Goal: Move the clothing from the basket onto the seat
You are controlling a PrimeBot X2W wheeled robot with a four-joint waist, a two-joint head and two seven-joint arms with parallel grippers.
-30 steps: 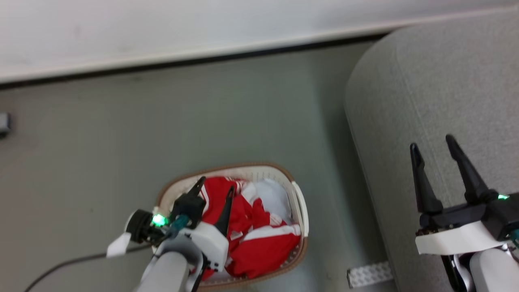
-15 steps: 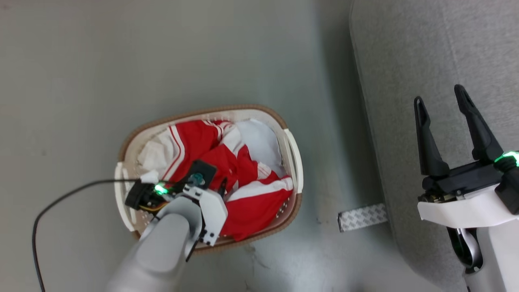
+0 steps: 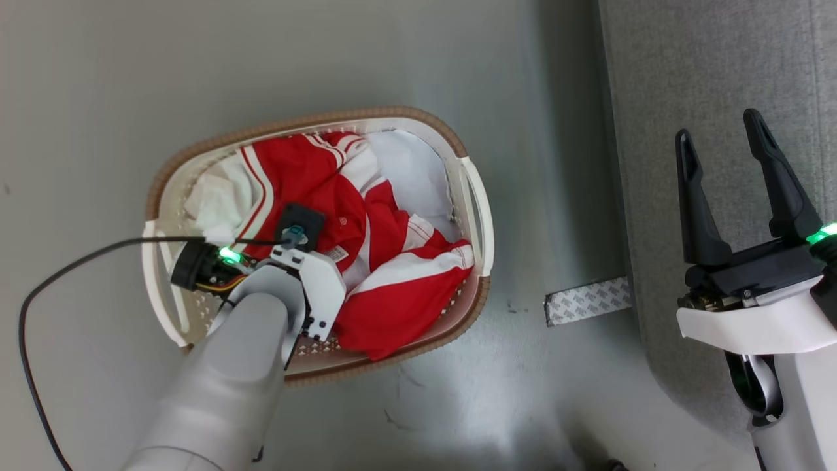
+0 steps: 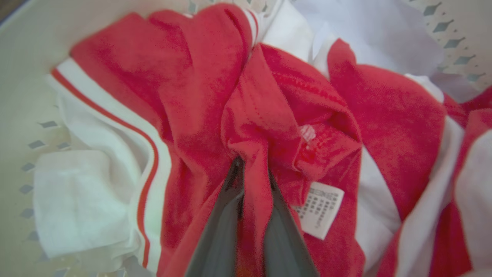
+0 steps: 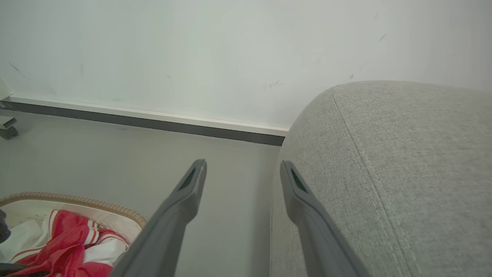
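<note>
- Grey floor [image 3: 327, 59] ran under the whole scene and met a pale wall [image 5: 230, 50] at a dark baseboard [image 5: 153, 125], far ahead of the right jaws.
- The basket [image 3: 482, 216] stood on that floor. The left forearm reached down into it from the near side, its wrist over the heap and its fingers pointing into the pile.
- The left gripper [image 4: 251, 169] had its jaws pressed almost together, pinching a raised fold of red fabric from the clothing [image 4: 192, 96]. The ridge of cloth stood up just past the fingertips.
- The clothing lay heaped inside the basket, spread on every side of those jaws.
- A small white label [image 4: 321, 209] hung just right of the jaws in the left wrist view, and white cloth with a thin red stripe lay off to their left.
- A plain pale sheet [image 3: 412, 163] lay beyond the left jaws, against the basket's far wall.
- A black cable [image 3: 65, 275] looped from the left wrist out across the floor.
- The right gripper [image 3: 718, 127] was held level, fingers pointing forward, jaws spread wide with nothing between them.
- The seat [image 3: 719, 52] lay beside and under the right-hand finger, and its rounded grey corner and seam ran ahead of that finger.
- The basket sat low and to the left of the right jaws, well apart from them.
- A patterned tape strip [image 3: 588, 301] lay on the floor, between the basket and the seat.
</note>
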